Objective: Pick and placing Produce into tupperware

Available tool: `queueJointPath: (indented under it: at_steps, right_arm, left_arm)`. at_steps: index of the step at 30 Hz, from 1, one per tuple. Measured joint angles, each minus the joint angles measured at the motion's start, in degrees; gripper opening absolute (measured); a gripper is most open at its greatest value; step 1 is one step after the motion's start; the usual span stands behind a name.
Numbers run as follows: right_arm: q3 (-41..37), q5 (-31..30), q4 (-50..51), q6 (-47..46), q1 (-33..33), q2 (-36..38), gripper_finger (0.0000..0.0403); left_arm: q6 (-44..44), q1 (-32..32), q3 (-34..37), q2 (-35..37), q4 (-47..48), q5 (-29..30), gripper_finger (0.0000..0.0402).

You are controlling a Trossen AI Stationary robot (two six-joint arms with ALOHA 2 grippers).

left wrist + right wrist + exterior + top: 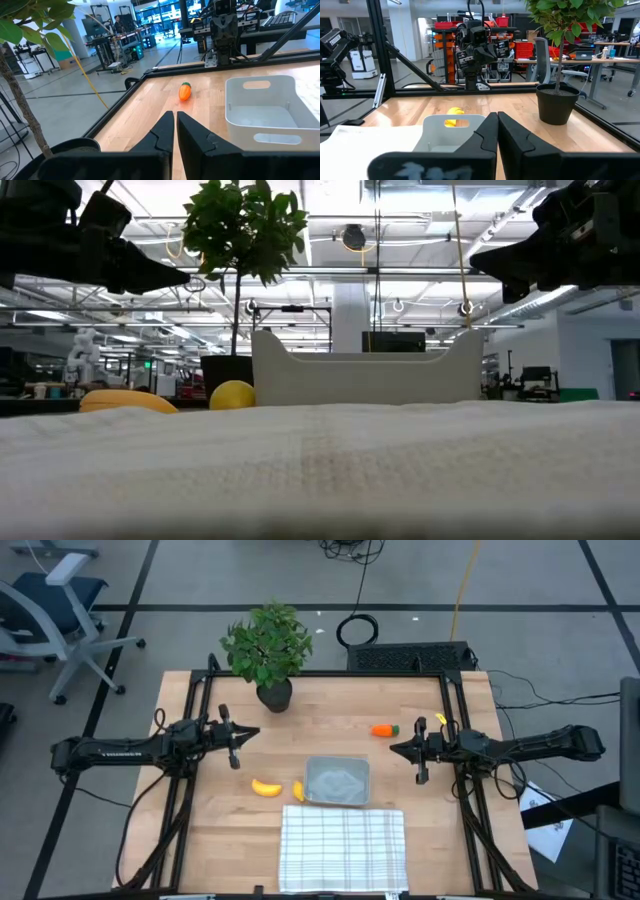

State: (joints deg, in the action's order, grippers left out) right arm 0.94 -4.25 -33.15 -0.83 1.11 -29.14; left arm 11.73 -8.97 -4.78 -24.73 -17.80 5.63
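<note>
The clear-greyish tupperware (337,781) stands on the wood just beyond the checked cloth. The orange carrot (384,729) lies on the table past the tupperware toward the far right, and shows in the left wrist view (185,91). The curved banana (266,787) and the small yellow lemon piece (298,790) lie left of the tupperware. My left gripper (248,733) hovers shut above the table's left middle, pointing right. My right gripper (395,748) hovers shut at the right middle, pointing left, close to the carrot. Neither holds anything.
A leafy potted plant (268,650) stands at the table's far edge, left of centre. The white checked cloth (343,848) covers the near middle. A black frame (190,740) runs along the table's sides. Bare wood (320,725) lies between the two grippers.
</note>
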Motion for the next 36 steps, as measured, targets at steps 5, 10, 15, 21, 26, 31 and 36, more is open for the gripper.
queueJointPath:
  at_steps: [5,10,15,21,26,31,36]
  right_arm:
    - [0.0,0.0,0.0,0.0,0.0,0.0,0.0000]
    - [0.0,0.0,0.0,0.0,0.0,0.0,0.0000]
    - [0.0,0.0,0.0,0.0,0.0,0.0,0.0000]
    - [0.0,0.0,0.0,0.0,0.0,0.0,0.0000]
    - [0.0,0.0,0.0,3.5,0.0,0.0,0.0000]
    - [0.0,0.0,0.0,4.1,0.0,0.0,0.0000]
    - [0.0,0.0,0.0,4.1,0.0,0.0,0.0000]
  left_arm:
    - [0.0,0.0,0.0,0.0,0.0,0.0,0.0026]
    - [0.0,0.0,0.0,0.0,0.0,0.0,0.0026]
    - [0.0,0.0,0.0,0.0,0.0,0.0,0.0026]
    - [0.0,0.0,0.0,0.0,0.0,0.0,0.0026]
    - [0.0,0.0,0.0,0.0,0.0,0.0,0.0026]
    - [0.0,0.0,0.0,0.0,0.0,0.0,0.0026]
    - [0.0,0.0,0.0,0.0,0.0,0.0,0.0026]
